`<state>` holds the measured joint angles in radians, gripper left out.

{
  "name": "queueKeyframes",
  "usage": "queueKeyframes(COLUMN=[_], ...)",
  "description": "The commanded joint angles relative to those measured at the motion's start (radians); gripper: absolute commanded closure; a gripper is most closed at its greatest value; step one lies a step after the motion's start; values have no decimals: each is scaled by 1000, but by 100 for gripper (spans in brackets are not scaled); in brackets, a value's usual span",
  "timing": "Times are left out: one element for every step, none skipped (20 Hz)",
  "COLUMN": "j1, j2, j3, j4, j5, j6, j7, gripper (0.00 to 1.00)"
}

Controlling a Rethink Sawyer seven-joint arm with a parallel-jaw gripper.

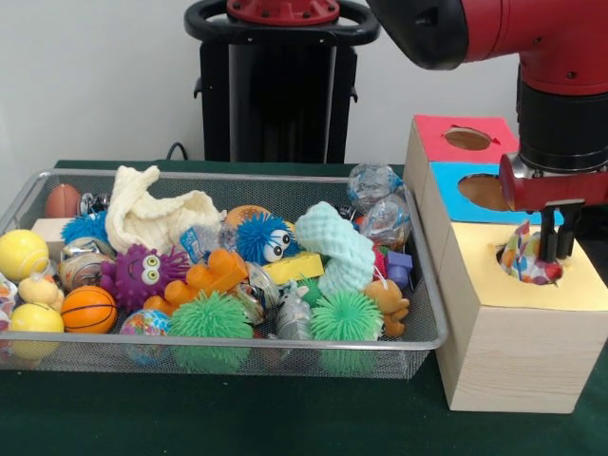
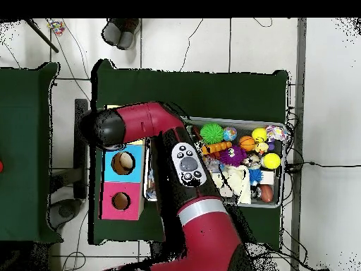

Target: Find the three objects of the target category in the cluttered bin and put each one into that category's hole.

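Multicoloured ball (image 1: 525,256) sits in the yellow box's hole (image 1: 528,268), directly beneath the closed tool.

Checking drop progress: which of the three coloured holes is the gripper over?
The yellow hole, nearest the camera in the front view. A multicoloured ball sits there; the blue and red holes look empty.

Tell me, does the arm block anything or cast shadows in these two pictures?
Overhead view: the arm covers the yellow box and the wire bin's left end. Front view: only a little is hidden at the yellow box, where the gripper sits over the hole with a colourful ball in it; shadows are soft, under the toys.
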<state>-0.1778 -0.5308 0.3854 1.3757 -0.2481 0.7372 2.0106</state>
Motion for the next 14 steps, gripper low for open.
queueKeyframes(j1=[-106,-114,-123,-131,-139,-145,-152,-160,-168,-177,-184,-191,-198,-205], j2=[267,266,266,265,264,263,262,261,260,260,259,258,257,256], j3=[16,23,30,37,43,48,54,61,68,76,83,89,96,103], j4=[-36,-31,-28,-25,-22,-21,-20,-17,-16,-14,-12,-10,-7,-5], j5=[-241,-250,-259,-269,-279,-287,-296,-305,-313,-322,-329,-337,-344,-352], j6=[-193,-191,-186,-180,-173,-169,-166,-162,-157,-152,-148,-144,-140,-136], j7=[-314,-321,-328,-334,-340,-345,-351,-360,-371,-382,-388,-395,-401,-407], gripper=[100,100,100,100,100,100,100,100,100,100,100,100,100,100])
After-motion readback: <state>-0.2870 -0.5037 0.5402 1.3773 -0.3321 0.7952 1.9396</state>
